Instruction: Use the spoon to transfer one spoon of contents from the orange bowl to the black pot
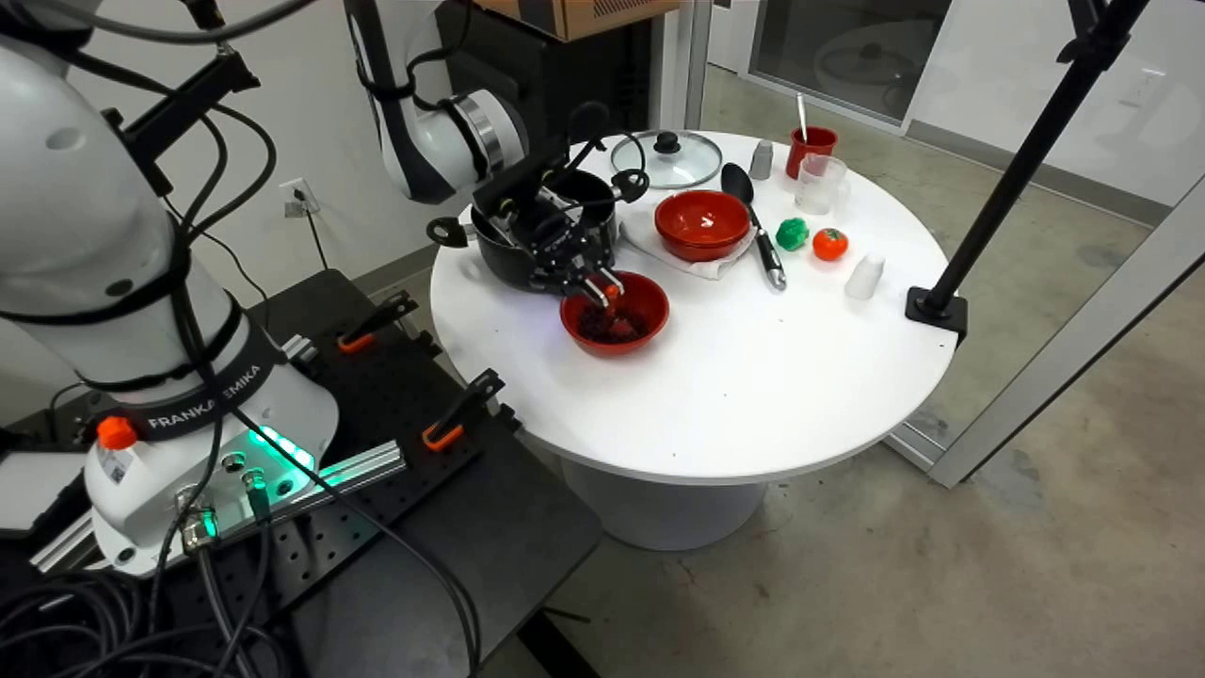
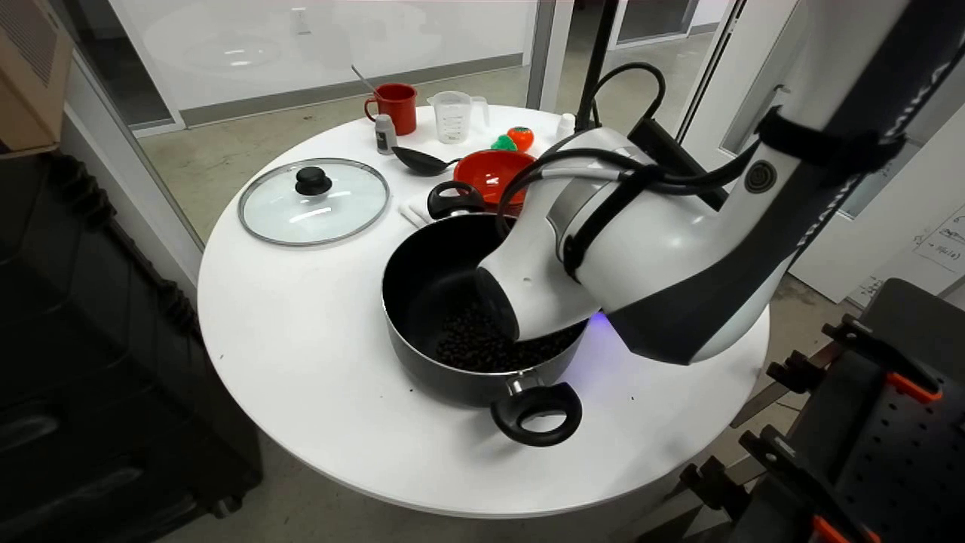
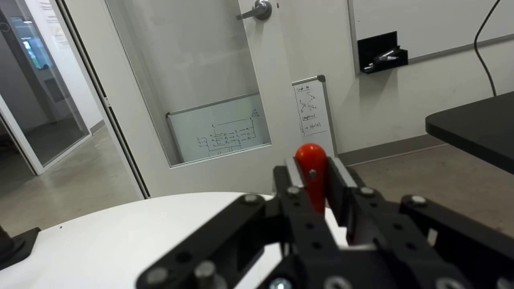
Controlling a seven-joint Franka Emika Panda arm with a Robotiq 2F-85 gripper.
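The orange bowl stands on the table beside the black pot, with dark contents inside. My gripper is above the bowl's near-pot side, shut on the spoon. The spoon's reddish handle stands between the fingers in the wrist view. Its scoop end points down into the bowl and cannot be told from the contents. The black pot is partly behind the gripper; in an exterior view the pot holds dark beans under the arm. The orange bowl is hidden by the arm there.
Brighter red bowls sit on a white cloth near the pot. A glass lid, black ladle, red mug, measuring cup, toy tomato, green toy and shakers stand farther off. A black pole is clamped at the table edge.
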